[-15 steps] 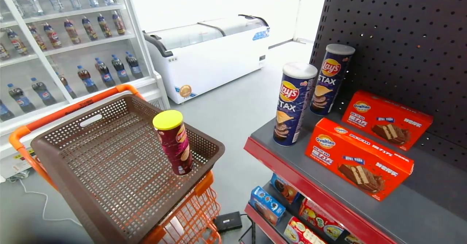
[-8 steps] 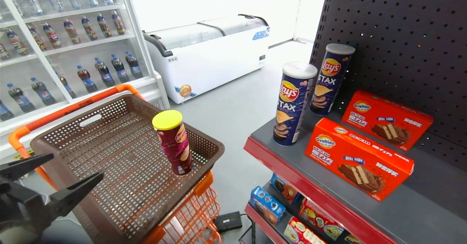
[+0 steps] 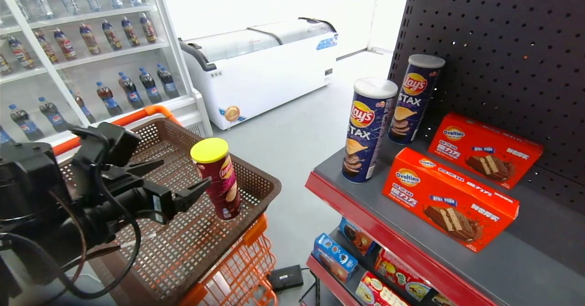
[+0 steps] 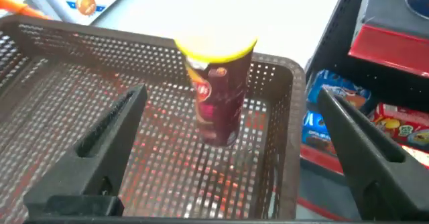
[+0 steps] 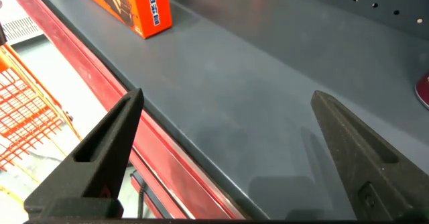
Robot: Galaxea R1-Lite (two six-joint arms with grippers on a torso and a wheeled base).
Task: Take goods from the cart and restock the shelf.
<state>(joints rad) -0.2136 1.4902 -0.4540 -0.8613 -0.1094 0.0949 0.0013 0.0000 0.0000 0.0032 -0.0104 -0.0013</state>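
Observation:
A maroon chip can [image 3: 218, 180] with a yellow lid stands upright at the near right corner of the brown cart basket [image 3: 263, 185]. My left gripper [image 3: 176, 178] is open just to the left of the can, its fingers pointing at it and apart from it. In the left wrist view the can [image 4: 218, 93] stands ahead between the open fingers [image 4: 107, 150]. My right gripper [image 5: 226, 98] is open over a bare stretch of the grey shelf [image 5: 268, 117], near an orange box [image 5: 131, 3].
The shelf [image 3: 502, 260] holds two blue chip cans [image 3: 368, 130] and two orange boxes [image 3: 450, 198], backed by a pegboard. Its red front edge [image 3: 365, 228] faces the cart. Snack packs sit on the lower shelf [image 3: 336, 255]. A drinks fridge [image 3: 82, 45] and a chest freezer [image 3: 260, 68] stand behind.
My left arm has come into the head view from the lower left and swung right over the basket; its open gripper now sits beside the can. The can has not moved.

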